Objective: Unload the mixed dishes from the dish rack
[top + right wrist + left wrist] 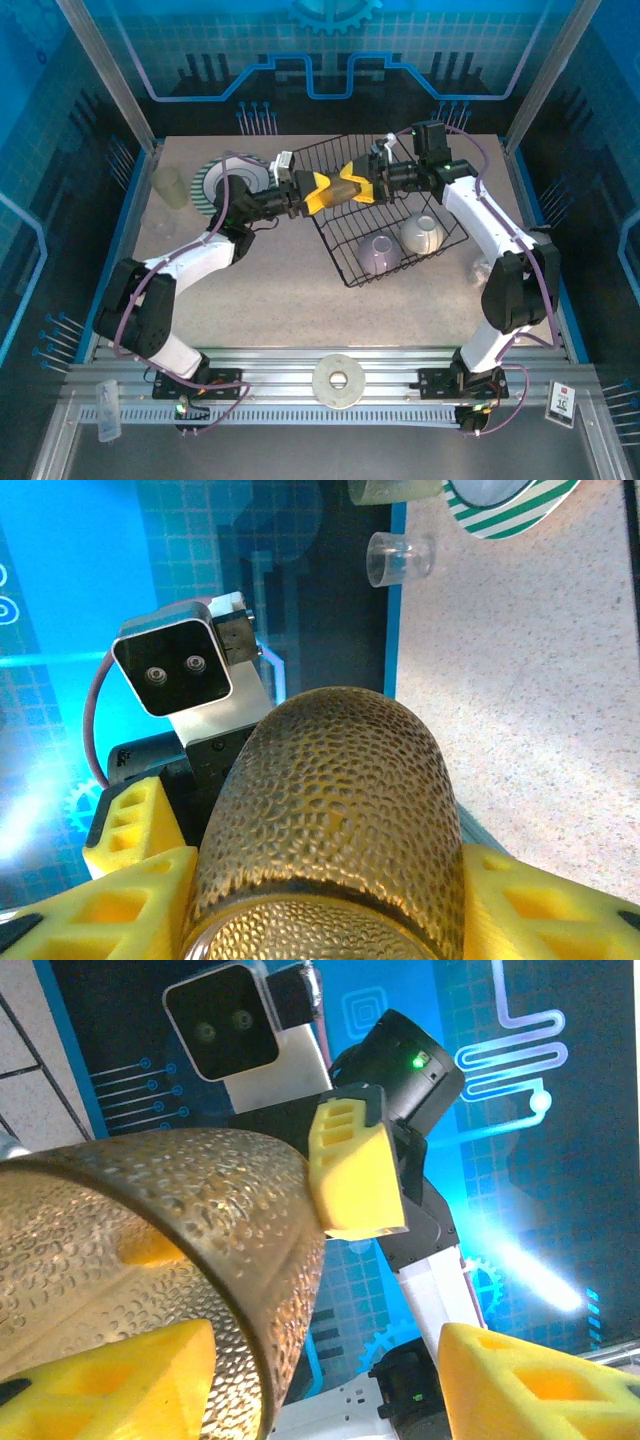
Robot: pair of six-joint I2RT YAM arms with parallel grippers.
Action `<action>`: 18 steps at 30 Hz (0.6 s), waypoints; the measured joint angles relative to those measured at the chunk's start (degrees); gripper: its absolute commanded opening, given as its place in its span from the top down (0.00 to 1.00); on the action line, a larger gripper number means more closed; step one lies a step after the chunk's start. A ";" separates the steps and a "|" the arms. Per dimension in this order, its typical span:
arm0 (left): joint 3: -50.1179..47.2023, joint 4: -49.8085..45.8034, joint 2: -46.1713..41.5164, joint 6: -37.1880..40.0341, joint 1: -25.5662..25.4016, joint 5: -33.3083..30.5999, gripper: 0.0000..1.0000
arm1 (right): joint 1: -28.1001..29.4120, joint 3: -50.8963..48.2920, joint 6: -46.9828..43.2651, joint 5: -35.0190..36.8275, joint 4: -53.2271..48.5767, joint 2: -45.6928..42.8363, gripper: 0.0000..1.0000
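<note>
- Here's the speckled beige tabletop (260, 290), bordered by a blue strip.
- Right of centre sits the rectangular black wire dish rack (334, 245), standing directly on the surface and skewed to the table's edges.
- Over at far left, the round green-and-white striped plate (212, 180) lies flat, apart from the rack.
- Just left of the plate stands the pale translucent tumbler (170, 187), upright.
- In the right wrist view, a small clear cup (400, 558) stands upright by the blue strip.
- At the near edge, a white ring-shaped disc (325, 385) rests on the ribbed metal rail (400, 358).

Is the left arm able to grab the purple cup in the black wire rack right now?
Probably not yet. The left gripper is busy around the small brown dimpled cup that the right gripper holds over the black wire rack. Nothing covers the lavender cup below, so once free it likely could.
</note>
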 measured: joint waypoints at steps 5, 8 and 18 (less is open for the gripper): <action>0.00 -2.14 -0.63 0.68 -0.28 -0.79 0.62 | 0.04 0.00 0.79 -1.16 0.57 0.00 0.64; 0.00 -2.99 -0.61 0.55 -0.55 -1.27 0.79 | 0.04 0.00 1.25 -1.68 0.96 0.00 0.64; 2.21 -10.29 -2.29 6.19 -0.98 -3.28 1.00 | 0.13 0.00 3.43 0.37 2.01 -0.22 0.00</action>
